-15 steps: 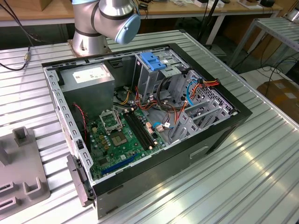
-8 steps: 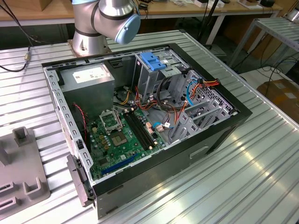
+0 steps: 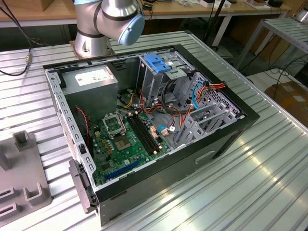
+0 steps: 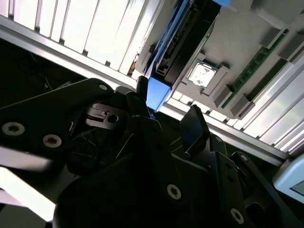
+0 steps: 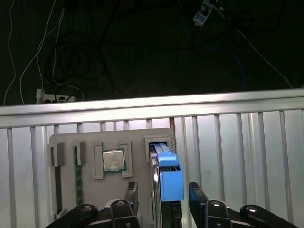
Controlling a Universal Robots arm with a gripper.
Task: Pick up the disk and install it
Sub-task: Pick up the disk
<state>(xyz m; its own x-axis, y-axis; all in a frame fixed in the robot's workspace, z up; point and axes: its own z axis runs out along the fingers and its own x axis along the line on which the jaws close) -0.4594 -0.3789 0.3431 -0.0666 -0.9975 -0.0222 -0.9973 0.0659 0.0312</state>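
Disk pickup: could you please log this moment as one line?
gripper: open, straddling disk | disk: on edge in grey holder, not gripped | install: not done

Disk [image 5: 170, 183] upright on edge in the outer slot of the grey fixture plate [image 5: 85, 137]; bright blue carrier rail along its upper edge; slim dark metal body, apparently seated in that slot.

You have no readable text anywhere here. The white label [image 3: 91, 77] on the grey power-supply box [image 3: 97, 98] in the exterior view carries print too fine to make out. In the first wrist view the processor chip [image 5: 114, 160] lies in the grey tray [image 5: 137, 137] just beyond the fingers [image 5: 197, 197], beside the disk [image 5: 168, 175]. You cannot make out any markings on its metal lid.
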